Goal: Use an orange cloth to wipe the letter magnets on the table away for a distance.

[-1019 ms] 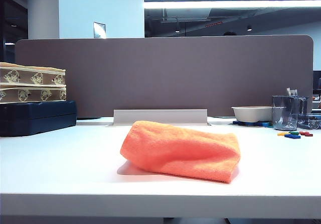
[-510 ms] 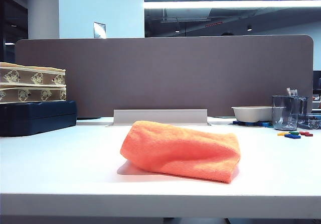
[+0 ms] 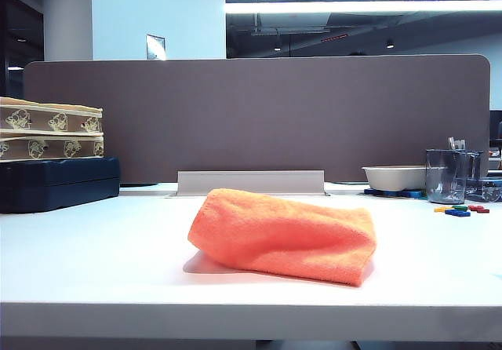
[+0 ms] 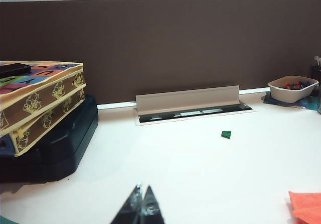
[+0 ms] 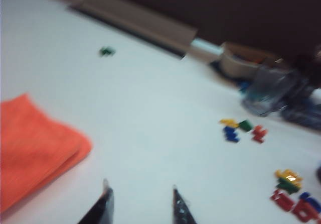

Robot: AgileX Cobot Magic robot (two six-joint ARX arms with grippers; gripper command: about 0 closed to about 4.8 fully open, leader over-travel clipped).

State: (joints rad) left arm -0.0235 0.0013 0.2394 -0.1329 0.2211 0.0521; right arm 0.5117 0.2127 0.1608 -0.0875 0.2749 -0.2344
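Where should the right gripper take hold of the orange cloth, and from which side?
Best bet: the thick folded edge of the orange cloth nearest the right gripper, coming from above. The cloth lies flat and rumpled on the table, so open fingers can pinch the raised layers. The left gripper sits shut, farther off.

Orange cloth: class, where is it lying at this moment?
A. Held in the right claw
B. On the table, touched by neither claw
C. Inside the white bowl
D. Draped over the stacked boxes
B: the cloth lies on the table; the open right claw holds nothing.
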